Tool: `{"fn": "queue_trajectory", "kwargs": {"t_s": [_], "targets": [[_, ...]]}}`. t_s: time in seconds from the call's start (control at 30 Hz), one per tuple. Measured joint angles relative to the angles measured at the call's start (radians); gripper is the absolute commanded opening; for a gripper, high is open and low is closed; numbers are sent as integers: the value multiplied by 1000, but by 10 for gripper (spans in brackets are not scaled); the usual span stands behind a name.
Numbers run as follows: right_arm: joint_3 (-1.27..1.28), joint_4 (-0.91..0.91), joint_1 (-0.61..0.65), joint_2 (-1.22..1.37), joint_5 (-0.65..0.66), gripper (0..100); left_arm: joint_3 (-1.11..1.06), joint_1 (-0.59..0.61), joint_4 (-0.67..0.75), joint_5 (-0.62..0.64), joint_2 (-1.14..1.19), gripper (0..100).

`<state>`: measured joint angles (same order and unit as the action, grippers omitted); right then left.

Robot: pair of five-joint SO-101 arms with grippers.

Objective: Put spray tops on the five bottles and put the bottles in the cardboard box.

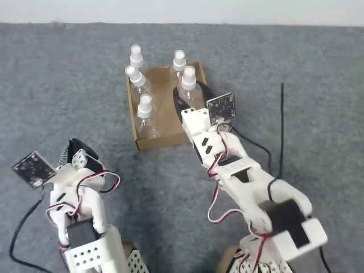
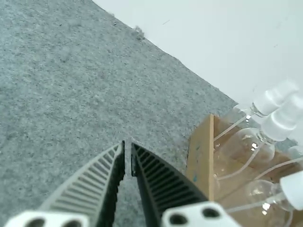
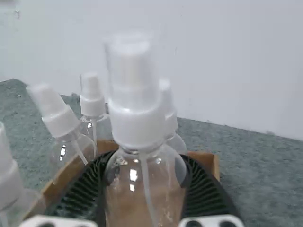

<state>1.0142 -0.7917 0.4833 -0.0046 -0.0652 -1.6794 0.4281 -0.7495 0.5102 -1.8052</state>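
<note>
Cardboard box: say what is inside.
Four bottles with spray tops, plus a fifth bottle gripped by the right tool. Its base is hidden, so whether it rests on the box floor is unclear.

Grey carpeted tabletop (image 1: 74, 79), short speckled pile, same texture all over. A plain white wall (image 1: 182, 10) runs along its far edge, and the seam between them is straight. A small fluff tuft (image 2: 138, 32) sits on the tabletop right at the seam. The wall is bare and matte, with a faint mark or two. Light is soft and even, shadows weak, and the tabletop looks slightly darker toward the near side.
</note>
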Motion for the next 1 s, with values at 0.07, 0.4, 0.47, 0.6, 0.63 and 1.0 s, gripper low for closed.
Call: {"fn": "queue_trajectory", "kwargs": {"t_s": [0.07, 0.4, 0.47, 0.6, 0.63, 1.0], "targets": [[0, -38, 2, 41, 0, 28, 0, 2, 0, 0, 0, 12], [-2, -235, 2, 207, 0, 28, 0, 31, 0, 0, 0, 12], [-2, -272, 2, 241, 0, 28, 0, 37, 0, 0, 0, 12], [-2, -348, 2, 304, 0, 28, 0, 44, 0, 0, 0, 12], [-3, -368, 2, 319, 0, 28, 0, 41, 0, 0, 0, 12], [-20, -525, -3, 423, 2, 29, 0, 43, 0, 0, 0, 12]]}}
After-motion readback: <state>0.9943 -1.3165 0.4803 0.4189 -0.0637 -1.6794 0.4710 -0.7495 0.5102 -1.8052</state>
